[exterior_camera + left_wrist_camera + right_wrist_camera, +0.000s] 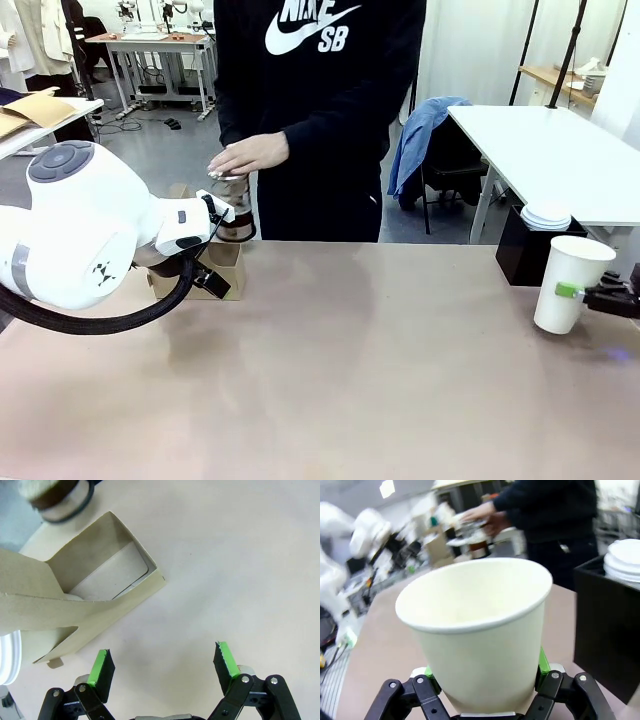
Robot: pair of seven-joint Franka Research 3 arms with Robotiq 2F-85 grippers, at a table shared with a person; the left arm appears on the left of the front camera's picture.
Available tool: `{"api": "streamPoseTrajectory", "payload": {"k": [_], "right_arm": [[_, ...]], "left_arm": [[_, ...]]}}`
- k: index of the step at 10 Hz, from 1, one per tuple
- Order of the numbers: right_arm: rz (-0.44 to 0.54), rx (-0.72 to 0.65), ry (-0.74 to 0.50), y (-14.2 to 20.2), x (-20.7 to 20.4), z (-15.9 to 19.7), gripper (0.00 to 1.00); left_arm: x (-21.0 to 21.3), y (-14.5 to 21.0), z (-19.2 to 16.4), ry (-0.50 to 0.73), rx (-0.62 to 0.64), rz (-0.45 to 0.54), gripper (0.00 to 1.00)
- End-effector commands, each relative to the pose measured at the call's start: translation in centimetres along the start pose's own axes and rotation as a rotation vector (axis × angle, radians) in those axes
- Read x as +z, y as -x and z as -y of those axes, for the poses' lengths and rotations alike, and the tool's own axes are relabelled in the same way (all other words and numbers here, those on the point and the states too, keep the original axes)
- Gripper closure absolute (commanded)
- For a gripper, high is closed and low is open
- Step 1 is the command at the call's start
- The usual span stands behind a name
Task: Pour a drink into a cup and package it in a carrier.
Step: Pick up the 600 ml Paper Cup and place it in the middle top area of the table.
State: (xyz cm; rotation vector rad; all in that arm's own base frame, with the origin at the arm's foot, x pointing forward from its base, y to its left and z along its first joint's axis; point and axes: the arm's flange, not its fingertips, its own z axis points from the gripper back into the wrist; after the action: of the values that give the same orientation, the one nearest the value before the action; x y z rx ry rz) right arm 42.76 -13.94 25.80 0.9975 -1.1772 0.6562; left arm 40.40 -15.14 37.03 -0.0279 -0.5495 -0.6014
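1. Front view: at the right edge, the right gripper (588,293) pinches the cup (570,285), open-topped and slightly tilted, just beside the black box (518,255) stacked with lids (547,215). On the left, the left gripper (212,282) sits low by the carrier (228,256). A person's hand (248,155) rests on the press jug (237,208).
2. Left wrist view: the left gripper (162,661) is spread wide, holding nothing, over the bare table (240,570). The carrier (95,600) lies just up-left of it.
3. Right wrist view: the right gripper (485,682) has its green pads (543,661) clenched on both sides of the cup (480,630). The black box (610,630) stands alongside.
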Motion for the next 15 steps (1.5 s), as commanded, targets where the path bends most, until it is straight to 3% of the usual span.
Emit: {"api": "streamPoseTrajectory", "payload": {"k": [1, 4, 7, 11, 15], "right_arm": [[-0.008, -0.056, 0.169, -5.5, -3.2, -5.0, 0.2], [0.084, -0.049, 0.158, -10.4, -8.9, -10.1, 0.2], [0.155, 0.047, 0.182, -11.8, -17.6, -11.6, 0.2], [0.152, 0.204, 0.203, -9.4, -28.0, -10.7, 0.2], [0.073, 0.193, 0.136, -6.0, -30.7, -8.7, 0.2]], "left_arm": [[0.0, 0.0, 0.0, 0.001, 0.0, 0.0, 0.0], [0.0, 0.0, 0.0, 0.001, 0.0, 0.0, 0.0], [0.0, 0.0, 0.0, 0.001, 0.0, 0.0, 0.0], [0.0, 0.0, 0.0, 0.001, 0.0, 0.0, 0.0], [0.0, 0.0, 0.0, 0.001, 0.0, 0.0, 0.0]]}}
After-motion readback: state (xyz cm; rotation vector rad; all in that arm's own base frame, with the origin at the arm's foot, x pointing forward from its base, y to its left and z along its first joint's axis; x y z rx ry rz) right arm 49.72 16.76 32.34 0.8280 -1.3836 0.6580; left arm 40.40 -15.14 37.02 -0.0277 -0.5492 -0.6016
